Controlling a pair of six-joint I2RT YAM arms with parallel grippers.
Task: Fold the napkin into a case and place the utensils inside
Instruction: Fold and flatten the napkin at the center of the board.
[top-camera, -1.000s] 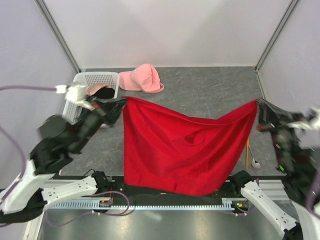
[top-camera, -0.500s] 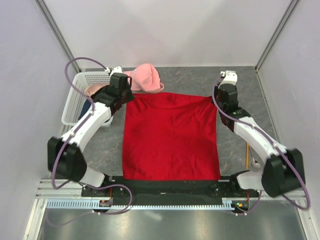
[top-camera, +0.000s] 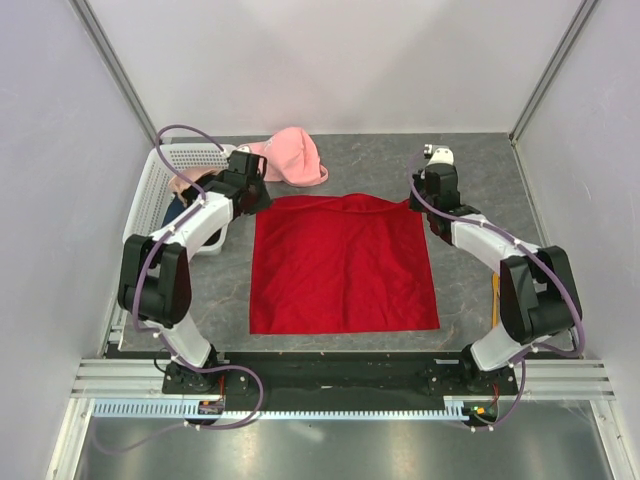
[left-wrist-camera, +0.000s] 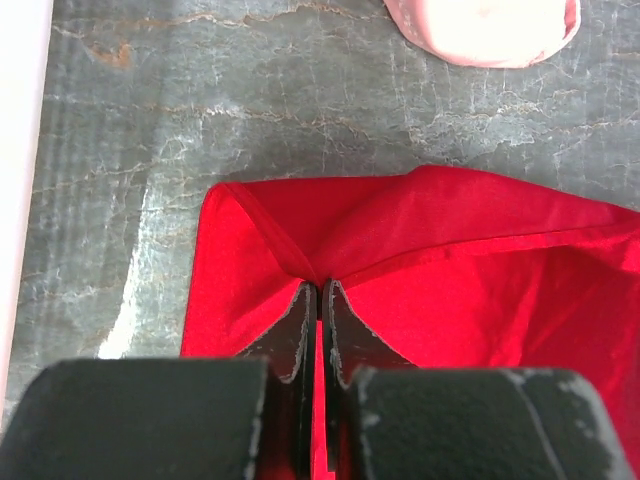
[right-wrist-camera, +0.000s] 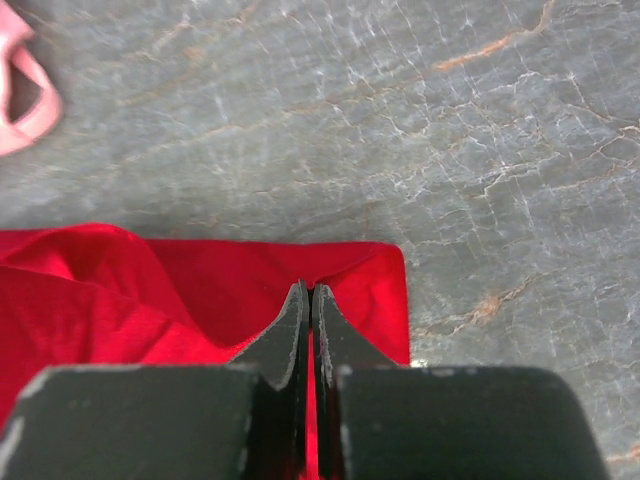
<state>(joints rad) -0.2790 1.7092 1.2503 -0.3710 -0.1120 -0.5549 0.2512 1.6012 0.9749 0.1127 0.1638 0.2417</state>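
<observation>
The red napkin (top-camera: 342, 265) lies spread and roughly square on the grey table, with its far edge held up off it. My left gripper (top-camera: 262, 198) is shut on its far left corner, where the cloth (left-wrist-camera: 450, 280) puckers up between the fingertips of that gripper (left-wrist-camera: 319, 287). At the far right corner my right gripper (top-camera: 419, 203) is shut the same way, and the right wrist view shows that gripper (right-wrist-camera: 306, 287) pinching the napkin's hem (right-wrist-camera: 200, 290). A thin orange utensil (top-camera: 494, 303) lies on the table to the right of the napkin, partly behind the right arm.
A pink cap (top-camera: 290, 156) sits just beyond the napkin's far left corner, also seen as the cap (left-wrist-camera: 490, 25) ahead of the left fingers. A white basket (top-camera: 160, 185) holding garments stands at the left. Grey walls close in both sides.
Both arms have reached forward and down, carrying the napkin from hanging stretched in the air to lying mostly on the table, with its far corners still pinched and held up.
</observation>
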